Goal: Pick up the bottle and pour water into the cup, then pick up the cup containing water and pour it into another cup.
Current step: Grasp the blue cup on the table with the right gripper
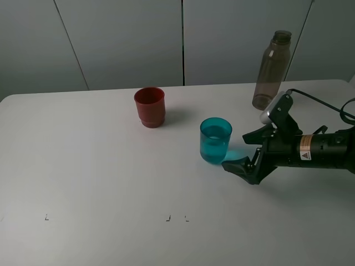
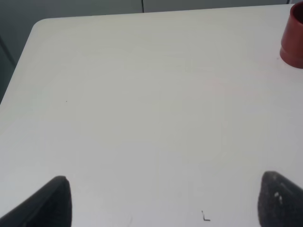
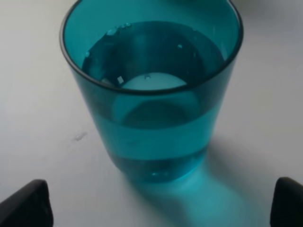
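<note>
Left wrist view finds the left gripper spread open over the near part of the white table, holding nothing and well apart from the work. Further in, the right gripper lies low beside the teal tumbler, its jaws parted wide and gripping nothing. In the right wrist view the two dark fingertips frame the tumbler without touching it, so the grasp is not yet made. The tumbler stands upright near the middle of the table, roughly half full of water, with small bubbles at the surface. Beyond it and toward the left stands the red cup, upright; whether it holds anything cannot be told from here. At the back on the right, the smoky bottle stands upright, free of either gripper. By that evidence the first pour, bottle into tumbler, looks done and the bottle set aside. What appears left is the second half: closing on the tumbler, carrying it to the red cup and tipping the water in.
</note>
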`<act>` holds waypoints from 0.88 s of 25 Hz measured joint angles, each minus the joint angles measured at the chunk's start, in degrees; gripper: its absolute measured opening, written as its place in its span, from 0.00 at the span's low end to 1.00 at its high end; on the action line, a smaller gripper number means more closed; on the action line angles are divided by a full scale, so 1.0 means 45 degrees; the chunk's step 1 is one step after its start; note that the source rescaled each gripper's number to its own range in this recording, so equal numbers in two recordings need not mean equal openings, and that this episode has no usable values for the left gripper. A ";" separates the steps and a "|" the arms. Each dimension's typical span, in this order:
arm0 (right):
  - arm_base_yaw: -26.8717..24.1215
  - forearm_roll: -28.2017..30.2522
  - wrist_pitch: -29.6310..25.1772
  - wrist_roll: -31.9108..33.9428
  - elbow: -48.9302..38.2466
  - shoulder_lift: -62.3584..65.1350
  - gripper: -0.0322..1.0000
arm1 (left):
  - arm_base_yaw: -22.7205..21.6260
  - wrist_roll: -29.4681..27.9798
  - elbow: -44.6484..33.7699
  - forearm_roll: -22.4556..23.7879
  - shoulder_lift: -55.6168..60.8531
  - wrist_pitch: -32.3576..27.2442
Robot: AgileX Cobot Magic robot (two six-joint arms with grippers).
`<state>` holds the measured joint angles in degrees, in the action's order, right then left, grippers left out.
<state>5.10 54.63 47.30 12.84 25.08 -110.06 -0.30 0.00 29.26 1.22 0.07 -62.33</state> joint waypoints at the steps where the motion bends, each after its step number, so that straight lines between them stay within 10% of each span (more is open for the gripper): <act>1: 0.0030 0.0000 0.0000 0.0000 0.0093 -0.0049 1.00 | 0.0000 0.0000 0.0000 0.0000 0.0000 0.0000; 22: 0.0403 0.0675 0.0752 -0.0831 0.1194 -0.1196 1.00 | 0.0000 0.0087 0.0000 0.0000 0.0000 0.0000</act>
<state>6.91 57.67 50.68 9.11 30.45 -115.44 -0.30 0.39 29.26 1.22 0.07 -62.33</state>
